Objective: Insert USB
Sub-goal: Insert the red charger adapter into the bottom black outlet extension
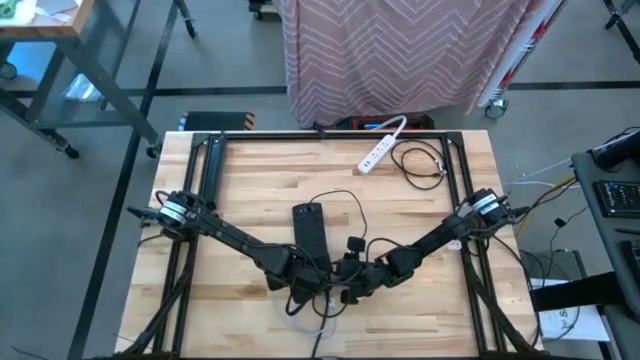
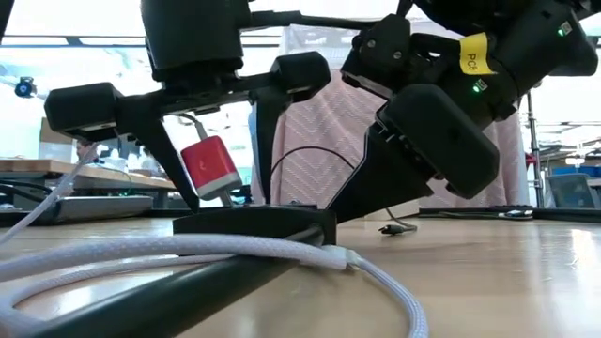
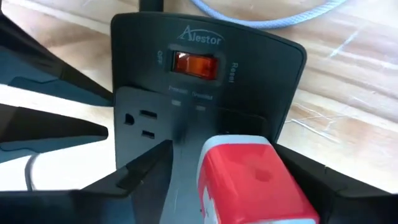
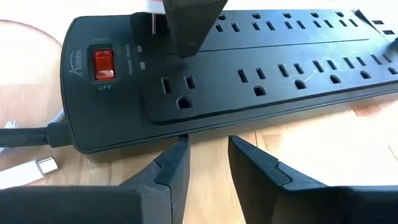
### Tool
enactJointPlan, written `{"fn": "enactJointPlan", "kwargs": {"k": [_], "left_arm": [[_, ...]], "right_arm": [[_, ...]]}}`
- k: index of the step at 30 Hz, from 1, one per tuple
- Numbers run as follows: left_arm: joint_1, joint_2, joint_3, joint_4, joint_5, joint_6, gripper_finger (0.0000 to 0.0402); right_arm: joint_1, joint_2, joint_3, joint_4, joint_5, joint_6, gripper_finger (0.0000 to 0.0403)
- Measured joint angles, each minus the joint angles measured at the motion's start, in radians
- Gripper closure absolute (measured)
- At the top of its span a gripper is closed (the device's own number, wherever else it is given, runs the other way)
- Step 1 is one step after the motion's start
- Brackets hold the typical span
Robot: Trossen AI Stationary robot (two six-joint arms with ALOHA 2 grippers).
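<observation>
- Your left hand [image 3: 227, 149] is over the switch end of the black power strip [image 3: 199, 81], fingers spread wide, with the red and white charger [image 3: 249, 180] sitting between them.
- From the left wrist view there's a clear gap between one finger and the charger. On the other side I can't tell if the finger touches it or not.
- From the low view the charger is tilted, prongs pointing down at the strip's top face. I can't tell from any view if the prongs are actually in an outlet.
- The strip's rocker switch [image 3: 194, 64] is glowing orange.
- Your right hand [image 4: 208, 142] is low over the table [image 4: 311, 143], just beside the strip's long side near that same end. Its fingers have only a narrow gap and nothing between them.
- A white USB plug [image 4: 46, 166] is lying flat on the table beside the strip's switch end, next to the strip's black cord. No hand is on it.
- The white braided cable [image 2: 188, 246] runs across the table in front of the low camera.
- Looking from above, the strip lies near the middle of the table, and both arms meet at its near end.
- There's also a white power strip [image 1: 378, 150] at the far edge of the table, well apart from all this.
</observation>
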Motion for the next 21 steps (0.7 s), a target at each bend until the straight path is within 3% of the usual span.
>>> {"fn": "enactJointPlan", "kwargs": {"k": [12, 21], "left_arm": [[-0.007, -0.019, 0.002, -0.076, -0.033, -0.045, 0.0191], [-0.016, -0.050, 0.002, -0.092, -0.033, -0.050, 0.0168]], "right_arm": [[-0.001, 0.000, 0.000, 0.000, -0.005, 0.006, 0.0318], [-0.001, 0.013, 0.000, 0.000, -0.008, 0.018, 0.0323]]}}
